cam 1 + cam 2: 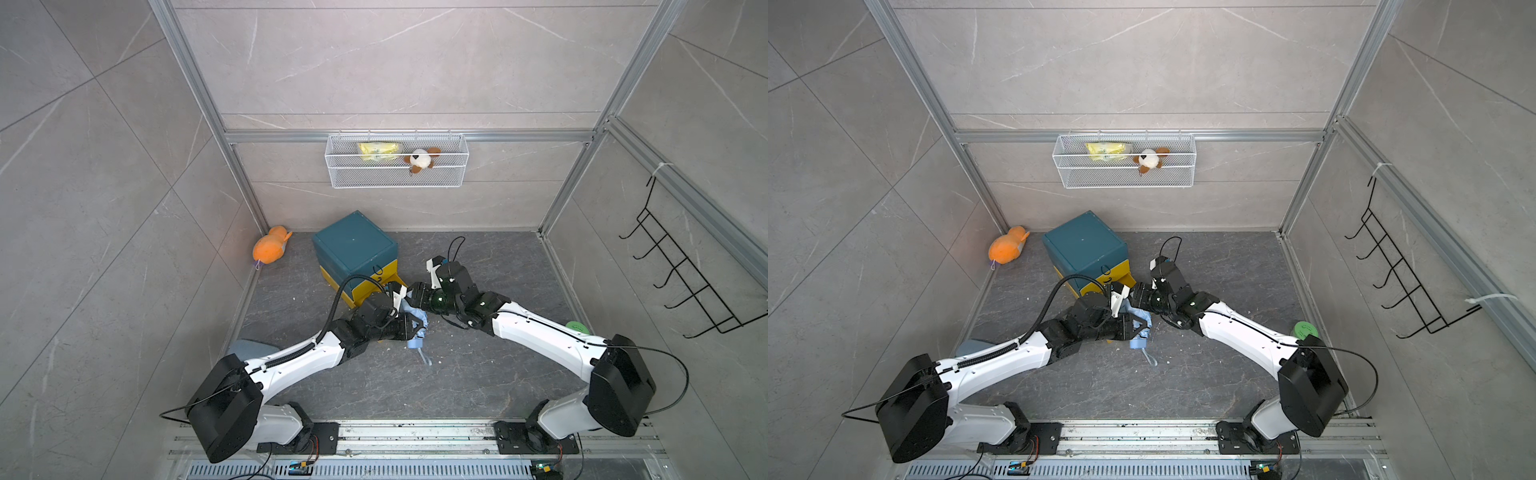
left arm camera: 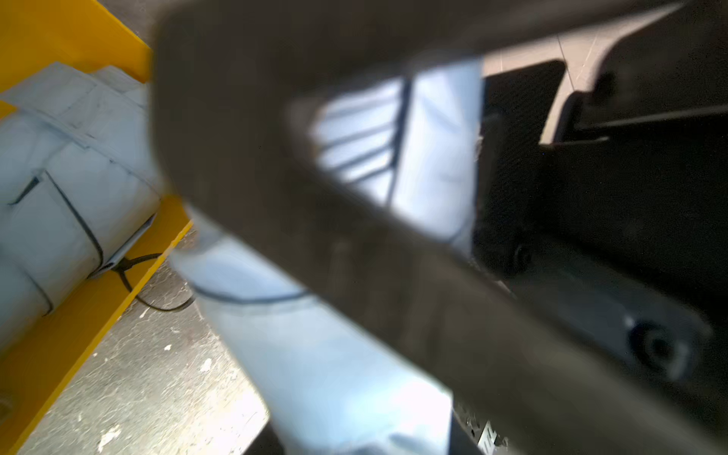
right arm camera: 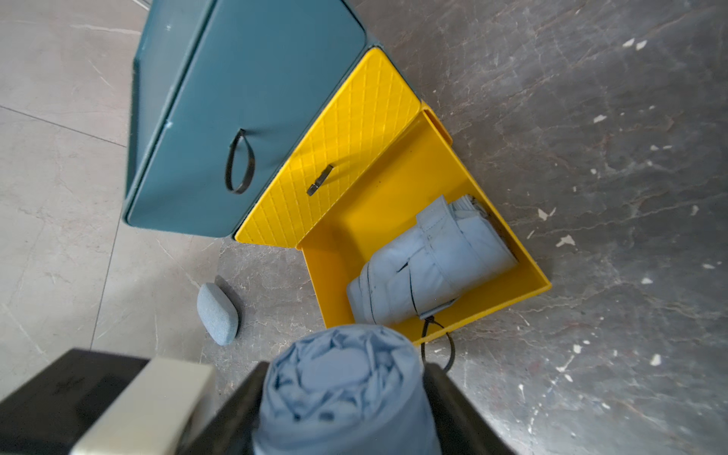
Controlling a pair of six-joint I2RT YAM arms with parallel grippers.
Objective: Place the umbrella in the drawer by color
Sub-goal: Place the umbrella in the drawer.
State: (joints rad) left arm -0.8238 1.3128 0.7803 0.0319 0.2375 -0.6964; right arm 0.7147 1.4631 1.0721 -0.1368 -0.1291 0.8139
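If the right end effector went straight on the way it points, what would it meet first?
Probably the front wall of the open yellow drawer, then the pale umbrella lying inside it. The blue umbrella held by the left end effector would touch first; depth is uncertain.

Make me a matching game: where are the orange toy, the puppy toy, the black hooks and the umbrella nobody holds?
1 orange plush toy
2 plush dog
3 black hook rack
4 unheld blue umbrella

A in the open yellow drawer
B in the wire basket
C on the side wall
D on the floor in a corner

Pairs: 1-D, 2-B, 3-C, 4-A
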